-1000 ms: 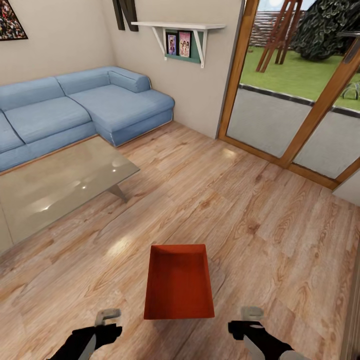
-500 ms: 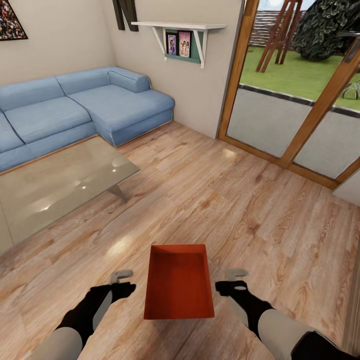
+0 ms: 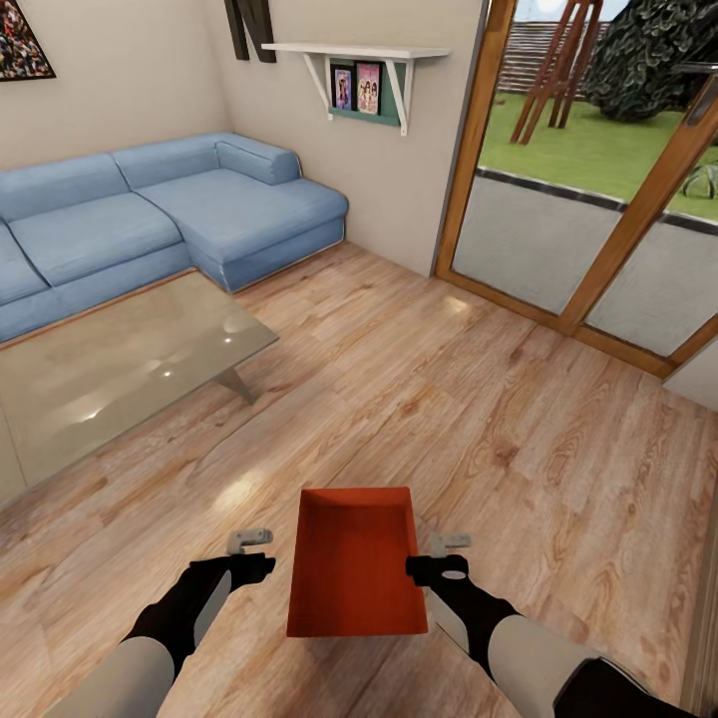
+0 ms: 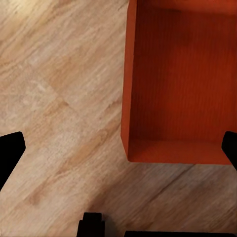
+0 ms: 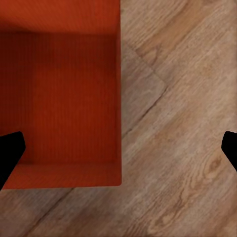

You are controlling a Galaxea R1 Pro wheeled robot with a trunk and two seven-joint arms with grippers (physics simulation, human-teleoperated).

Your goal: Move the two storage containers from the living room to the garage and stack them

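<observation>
Light wood-plank floor fills most of the living room, with a blue corner sofa and a glass coffee table toward our left and wood-framed glass doors toward our right. We see one storage container, an empty orange-red open-top bin, resting on the planks directly ahead of us; no second bin shows inside it. Its long axis runs straight away from us, with one short wall nearest us and the other toward the far wall. Our left gripper hangs above the bin's left long wall and our right gripper above its right long wall, neither visibly touching it, each with the wall between its open fingers. In the left wrist view the bin is cut off by the frame edge, and the fingertips show only as dark corners spread wide. In the right wrist view the bin is likewise cropped, and the fingers stand wide apart, holding nothing.
</observation>
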